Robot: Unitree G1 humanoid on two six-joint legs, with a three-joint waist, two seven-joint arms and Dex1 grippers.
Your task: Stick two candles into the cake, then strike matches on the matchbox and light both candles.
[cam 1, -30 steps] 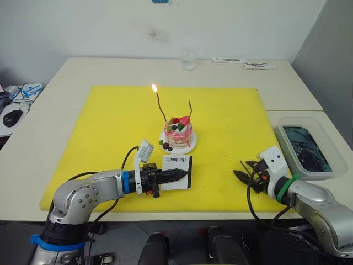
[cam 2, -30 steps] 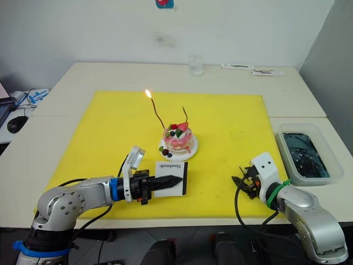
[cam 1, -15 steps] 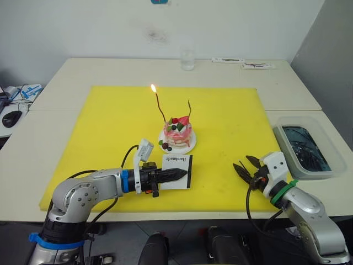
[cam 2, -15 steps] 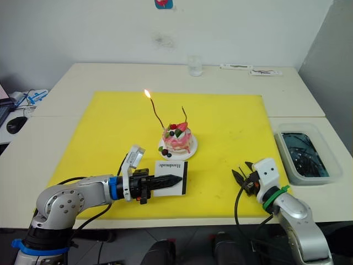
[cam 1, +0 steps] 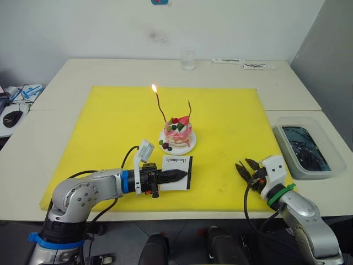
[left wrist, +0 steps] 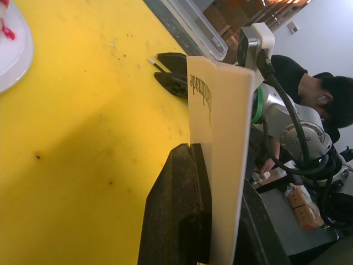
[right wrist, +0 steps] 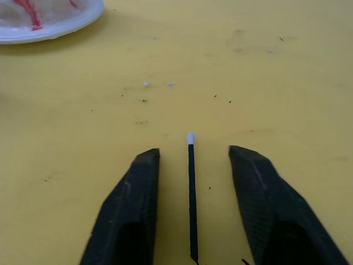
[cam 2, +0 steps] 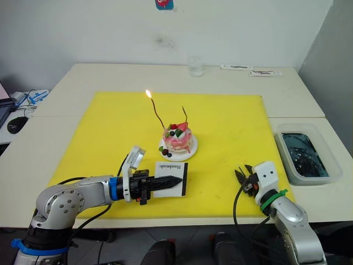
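Observation:
The cake (cam 1: 177, 132) sits on its white plate in the middle of the yellow mat (cam 1: 110, 127), with two candles stuck in it. The left candle (cam 1: 160, 109) burns with a small flame; the right candle (cam 1: 190, 107) shows no flame. My left gripper (cam 1: 179, 175) is shut on the white matchbox (cam 1: 177, 167) just in front of the cake, holding it on edge (left wrist: 220, 138). My right gripper (cam 1: 244, 164) stands open low over the mat at the front right. A dark match (right wrist: 191, 199) with a white tip lies on the mat between its fingers (right wrist: 132, 204).
A clear container (cam 1: 304, 148) holding dark sticks sits off the mat at the right edge. A glass (cam 1: 188, 59) and flat packets (cam 1: 242, 62) stand at the table's back. A mouse (cam 1: 12, 117) lies far left. A seated person (left wrist: 325, 105) is behind my right arm.
My right forearm has swung in toward the table's front edge, and its gripper has shifted slightly up the mat. The left gripper, matchbox, cake and candles have stayed put.

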